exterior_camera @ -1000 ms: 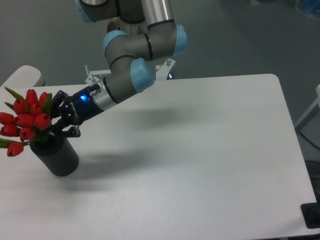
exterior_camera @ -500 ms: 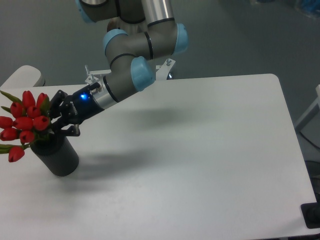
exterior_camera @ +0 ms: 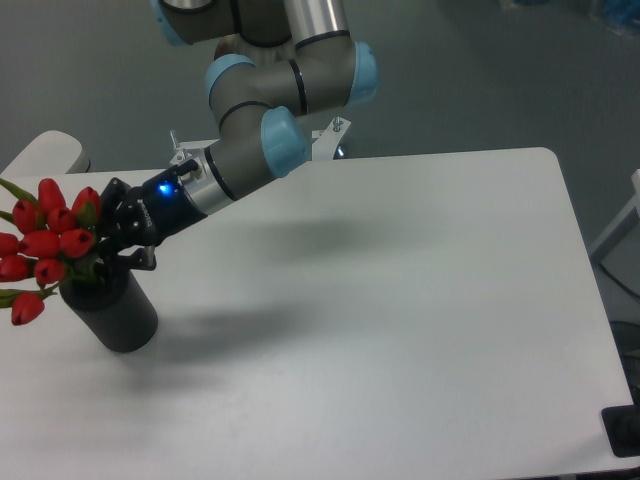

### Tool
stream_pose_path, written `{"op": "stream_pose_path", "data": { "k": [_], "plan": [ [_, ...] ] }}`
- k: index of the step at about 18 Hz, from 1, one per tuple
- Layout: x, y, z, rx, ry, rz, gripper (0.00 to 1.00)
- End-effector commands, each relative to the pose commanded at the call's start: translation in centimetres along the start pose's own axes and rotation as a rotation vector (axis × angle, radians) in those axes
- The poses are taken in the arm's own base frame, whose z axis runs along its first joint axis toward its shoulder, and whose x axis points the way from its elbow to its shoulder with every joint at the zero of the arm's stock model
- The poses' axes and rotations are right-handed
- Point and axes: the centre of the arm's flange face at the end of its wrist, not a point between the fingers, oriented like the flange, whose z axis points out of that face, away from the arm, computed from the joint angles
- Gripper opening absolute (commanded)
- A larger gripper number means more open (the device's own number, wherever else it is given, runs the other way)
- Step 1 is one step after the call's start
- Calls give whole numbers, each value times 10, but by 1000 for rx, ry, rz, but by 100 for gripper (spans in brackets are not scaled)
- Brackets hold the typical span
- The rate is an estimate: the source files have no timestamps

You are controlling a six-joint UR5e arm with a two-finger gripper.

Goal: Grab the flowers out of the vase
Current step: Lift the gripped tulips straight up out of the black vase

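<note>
Red tulip buds crowd the far left edge of the view — the flowers [exterior_camera: 48, 243], a bunch with green pointed leaves, lean out to the left over the rim of the vase [exterior_camera: 112, 309]. That vase is a dark grey-black matte cylinder standing upright on the white surface [exterior_camera: 400, 300], near its left side, and the stems go down into its round top opening, so the bunch sits in it rather than clear of it. One bud hangs low at the left, beside the vase wall, and a leaf tip reaches up and out past the frame edge. The black end effector [exterior_camera: 112, 245] comes in from the right at a slant and sits right against the bunch, just above the vase mouth, with its fingers pressed in among the leaves and stems; they appear closed on the flowers, though the contact itself is partly hidden by the foliage. A small blue light glows on the wrist behind it. The arm [exterior_camera: 265, 110], grey with pale blue joint caps, runs up and to the right from there and leaves the frame at the top. Its soft shadow falls across the surface to the right of the vase. Behind the surface's left corner a pale rounded object [exterior_camera: 45, 152] shows — too little of it to name.
</note>
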Motion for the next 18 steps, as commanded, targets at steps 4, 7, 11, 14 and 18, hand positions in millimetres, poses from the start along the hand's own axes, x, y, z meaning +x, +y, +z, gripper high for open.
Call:
{"op": "stream_pose_path", "data": {
  "k": [4,7,11,14,18],
  "plan": [
    [1,-15,-9,5,-17,5,24],
    [-2,-28,-16,10,-31,-14,24],
    [-2,-57,-25,25,-46,-46,24],
    [-7,-66,-34,30,-63,-46,24],
    [-8,-76,-45,36,-83,-53,24]
  ]
}}
